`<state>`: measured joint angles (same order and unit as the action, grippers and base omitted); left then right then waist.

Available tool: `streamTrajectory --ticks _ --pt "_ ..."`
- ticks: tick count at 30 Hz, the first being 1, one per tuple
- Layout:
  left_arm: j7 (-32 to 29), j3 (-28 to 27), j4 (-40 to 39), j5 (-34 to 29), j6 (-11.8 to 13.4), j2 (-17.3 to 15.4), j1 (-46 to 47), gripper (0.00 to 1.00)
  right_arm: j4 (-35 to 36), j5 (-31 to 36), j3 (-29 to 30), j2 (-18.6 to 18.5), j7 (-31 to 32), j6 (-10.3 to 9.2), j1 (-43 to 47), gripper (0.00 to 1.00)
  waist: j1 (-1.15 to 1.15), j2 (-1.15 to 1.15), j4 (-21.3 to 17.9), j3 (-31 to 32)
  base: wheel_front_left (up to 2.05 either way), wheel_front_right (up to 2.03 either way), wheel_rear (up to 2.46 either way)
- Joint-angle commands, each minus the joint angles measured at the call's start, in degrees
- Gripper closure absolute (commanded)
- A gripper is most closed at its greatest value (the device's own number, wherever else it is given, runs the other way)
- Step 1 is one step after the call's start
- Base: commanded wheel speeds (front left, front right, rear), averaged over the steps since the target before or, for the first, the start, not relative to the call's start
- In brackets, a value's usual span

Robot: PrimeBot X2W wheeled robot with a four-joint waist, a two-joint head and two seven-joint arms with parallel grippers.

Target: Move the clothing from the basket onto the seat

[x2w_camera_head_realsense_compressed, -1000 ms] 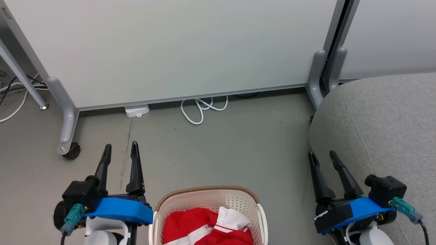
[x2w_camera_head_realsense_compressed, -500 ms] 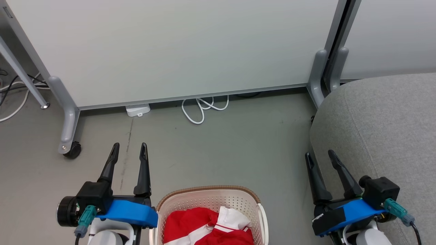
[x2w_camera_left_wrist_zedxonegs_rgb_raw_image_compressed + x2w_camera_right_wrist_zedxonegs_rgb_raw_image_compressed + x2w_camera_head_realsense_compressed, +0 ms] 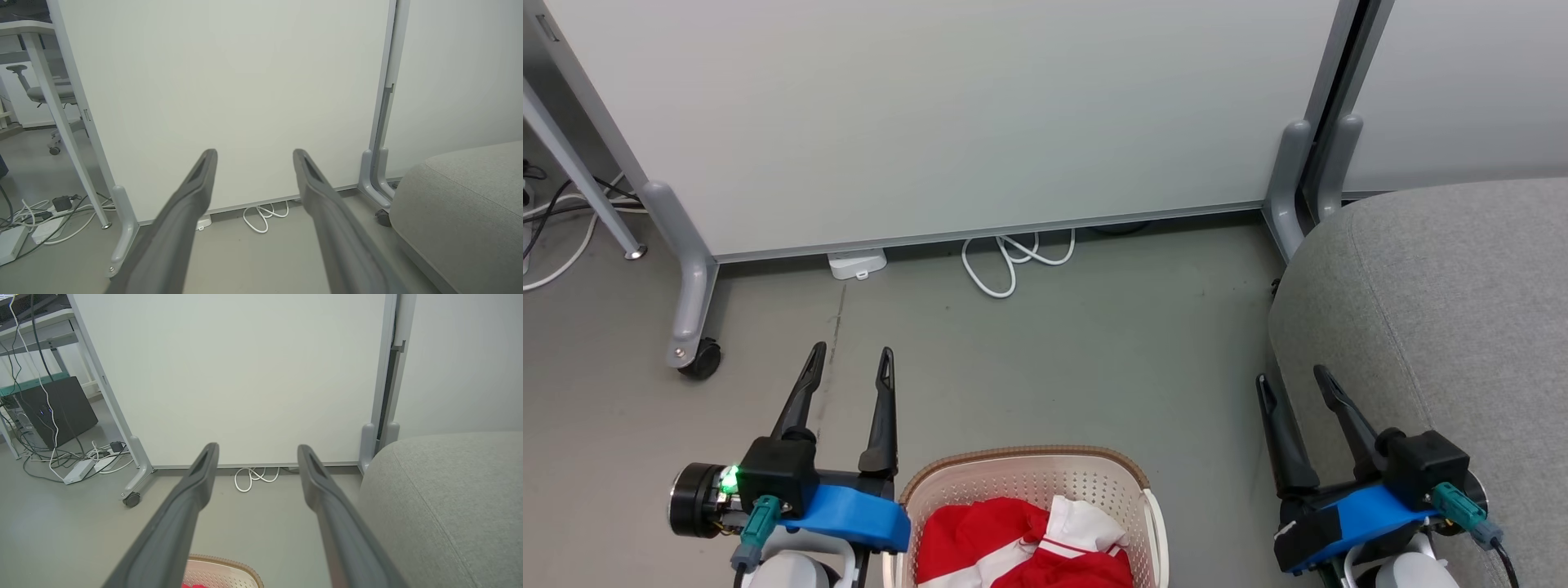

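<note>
Between both grippers, red-and-white clothing [image 3: 1021, 547] sits bunched in the basket [image 3: 1023, 454]. Left gripper [image 3: 849, 363] and right gripper [image 3: 1292, 379] spread, empty. Grey seat [image 3: 1437, 310] rightward. Risk: grabbing one loose fold, garment snagging the rim or dropping short.

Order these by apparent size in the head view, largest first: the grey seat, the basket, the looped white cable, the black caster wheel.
1. grey seat, though the frame cuts it.
2. basket, also cut, at the bottom edge.
3. looped white cable.
4. black caster wheel.
</note>
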<state>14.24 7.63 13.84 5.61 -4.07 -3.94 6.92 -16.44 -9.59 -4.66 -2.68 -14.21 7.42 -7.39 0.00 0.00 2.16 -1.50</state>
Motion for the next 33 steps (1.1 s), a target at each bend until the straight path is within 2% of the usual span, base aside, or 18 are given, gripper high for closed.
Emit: streamTrajectory --ticks 1,6,33 --pt "0.6 0.06 0.25 -1.47 -0.25 -0.01 0.76 0.0 -0.4 1.24 0.12 -0.35 -0.64 0.12 -0.8 0.0 0.0 0.0 0.04 0.04 0.0 0.0 0.0" --pt "1.03 0.17 1.24 -3.23 -0.43 0.17 0.67 0.0 -1.4 2.92 0.14 -0.36 -1.12 0.12 -0.75 0.0 0.0 0.0 0.15 0.17 0.0 0.0 0.0" --pt "1.05 -0.77 3.88 -3.07 -1.78 0.79 1.52 0.0 -3.32 1.96 0.34 -0.35 -1.1 0.08 -1.23 0.0 0.0 0.0 0.15 -0.82 0.0 0.0 0.0"
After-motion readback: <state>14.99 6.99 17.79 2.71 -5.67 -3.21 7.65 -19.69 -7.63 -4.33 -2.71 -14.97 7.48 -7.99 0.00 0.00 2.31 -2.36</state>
